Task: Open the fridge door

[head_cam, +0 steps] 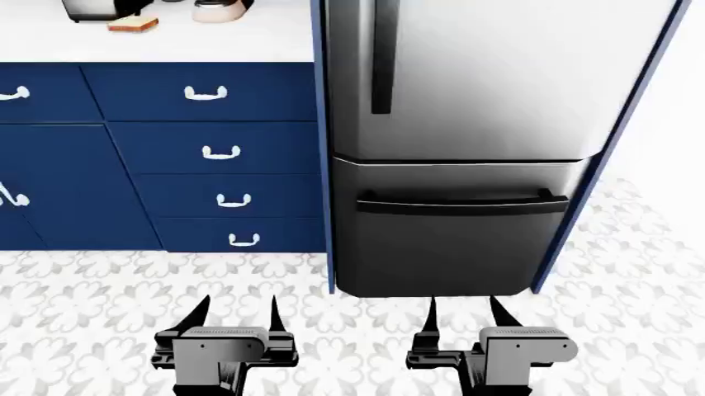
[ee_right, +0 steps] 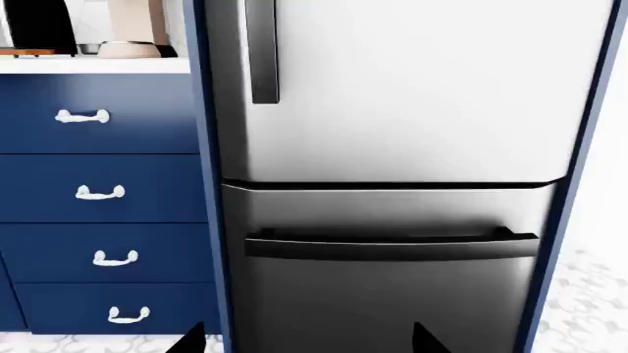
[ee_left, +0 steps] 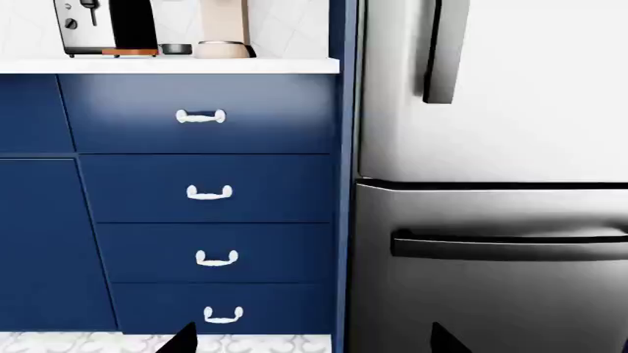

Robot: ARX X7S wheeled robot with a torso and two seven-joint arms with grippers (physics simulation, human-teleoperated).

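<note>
1. Left wrist view: The fridge door (ee_left: 510, 88) is seen at the upper right of the frame. It is shut, with no gap at its lower edge. Its handle (ee_left: 445, 48) hangs down at the top, near the door's left edge, so it is thought the door must be pulled from that side. The drawer front (ee_left: 490, 279) with its flat bar lies below, at the lower right. Blue drawers (ee_left: 206, 187) fill the left. Two dark finger tips of the left gripper (ee_left: 312, 342) are seen at the bottom edge, set wide apart with nothing between them.

2. Head view: Both grippers are shown low in the frame, over the tiled floor (head_cam: 88, 297). The left gripper (head_cam: 234, 312) is at lower left and the right gripper (head_cam: 468, 312) at lower right. Both are held wide, and nothing is gripped. They are kept well apart from the fridge, so the reach is judged not yet begun. The door (head_cam: 496, 74) fills the upper middle, and its handle (head_cam: 384, 58) runs down from the top.

3. Right wrist view: The door (ee_right: 422, 88) takes up the upper middle and right. The handle (ee_right: 261, 51) is at the top, left of middle. The right gripper's (ee_right: 306, 338) tips are seen at the bottom edge, wide apart and bare. This gripper is pointed at the fridge, so it may be the one best used.
</note>
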